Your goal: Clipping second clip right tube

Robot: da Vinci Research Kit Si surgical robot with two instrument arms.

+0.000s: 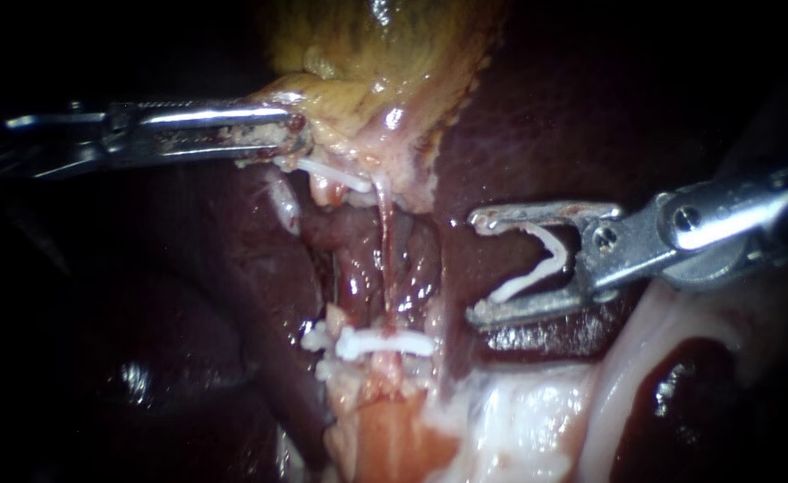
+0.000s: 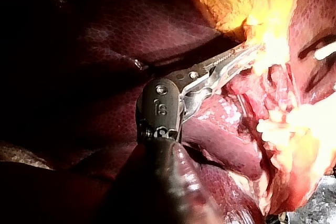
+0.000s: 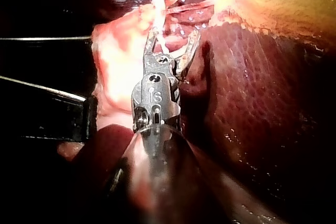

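Right tube (image 1: pixel 386 255): 1 clip (image 1: pixel 385 343) | R instrument (image 1: pixel 476 266) clamps 1 loaded clip (image 1: pixel 550 259) | L instrument (image 1: pixel 297 134) clamps gallbladder (image 1: pixel 367 54)

Glossy liver (image 1: pixel 233 295), polished metal right instrument (image 1: pixel 476 266) (matt white plastic clip (image 1: pixel 554 246))

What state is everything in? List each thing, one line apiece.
left instrument: jaws shut on the gallbladder edge.
right instrument: jaws wide apart, holding the loaded clip.
loaded clip: open, beside the tube, not around it.
lower clip: closed across the tube.
upper clip: closed, near the gallbladder.
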